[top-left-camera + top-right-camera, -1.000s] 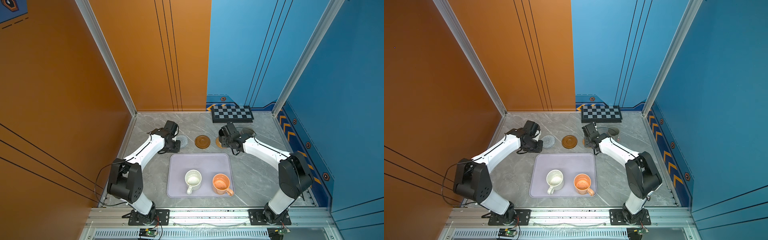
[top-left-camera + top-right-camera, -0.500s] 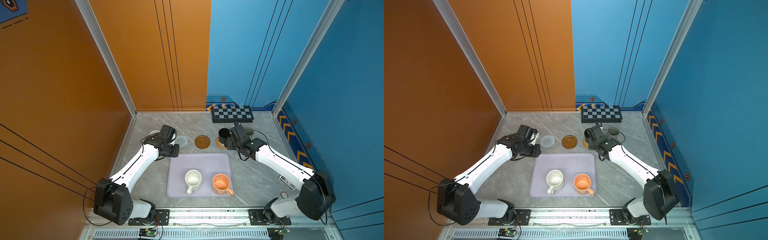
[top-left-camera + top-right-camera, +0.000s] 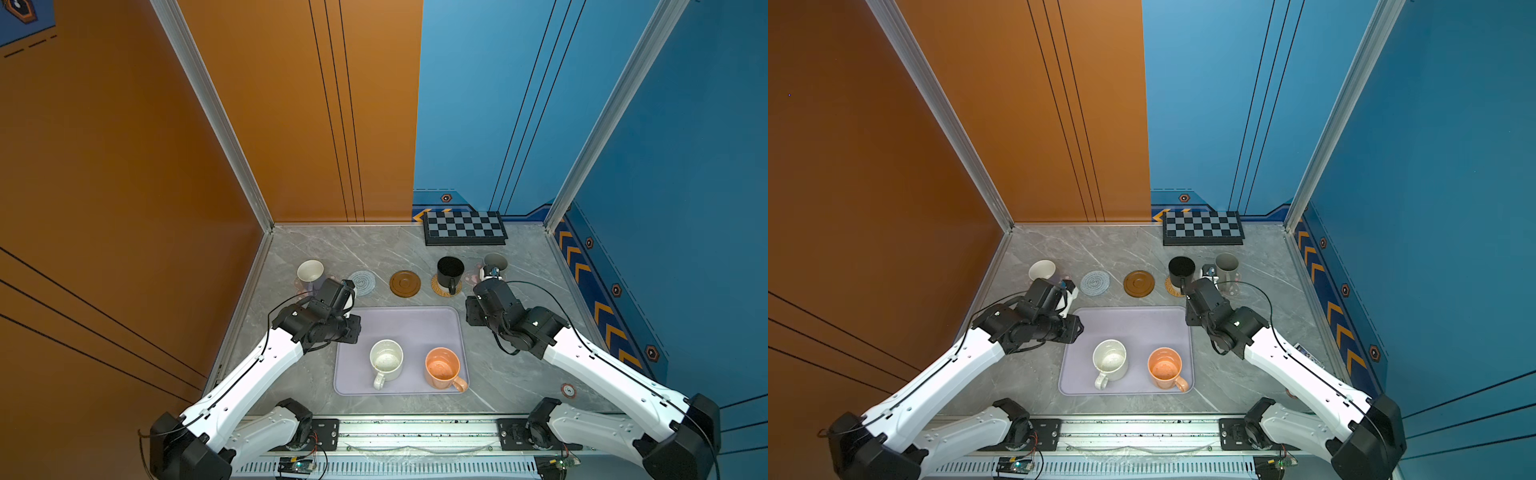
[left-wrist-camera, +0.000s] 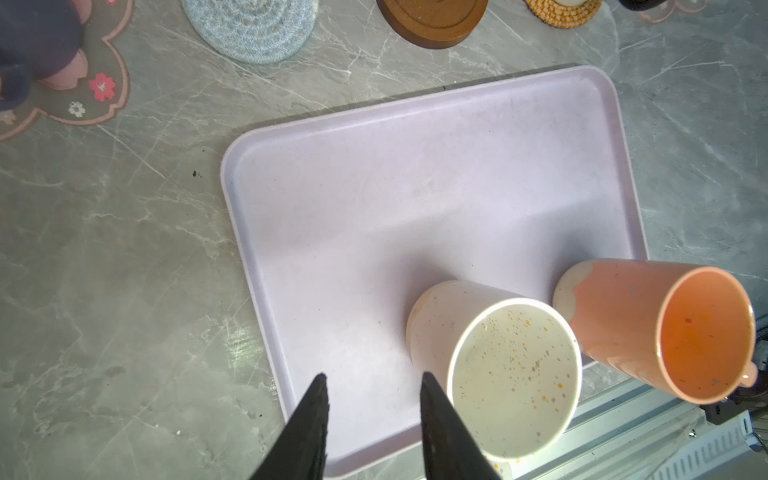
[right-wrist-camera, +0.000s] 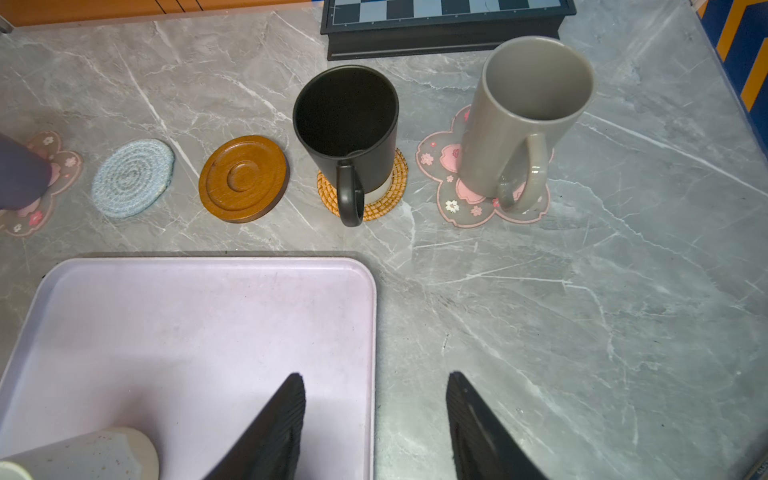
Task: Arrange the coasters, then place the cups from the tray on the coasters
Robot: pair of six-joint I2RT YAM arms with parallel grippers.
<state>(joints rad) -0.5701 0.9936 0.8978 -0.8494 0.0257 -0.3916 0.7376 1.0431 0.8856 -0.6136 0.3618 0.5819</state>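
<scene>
Mugs on the lavender tray [image 3: 399,328], white speckled mug [image 3: 386,359] at 6 o'clock and orange mug [image 3: 441,368] at 5, next need the left claw [image 4: 372,376] and right claw [image 5: 375,375], both spread and empty, to lift them onto the spiral coaster [image 3: 361,283] at 11 and wooden coaster [image 3: 404,284] at 12.

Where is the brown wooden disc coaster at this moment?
In a top view the round brown wooden coaster lies bare mid-row, just beyond the pale lavender tray, between the grey-white spiral coaster on its left and the black mug on its right.
</scene>
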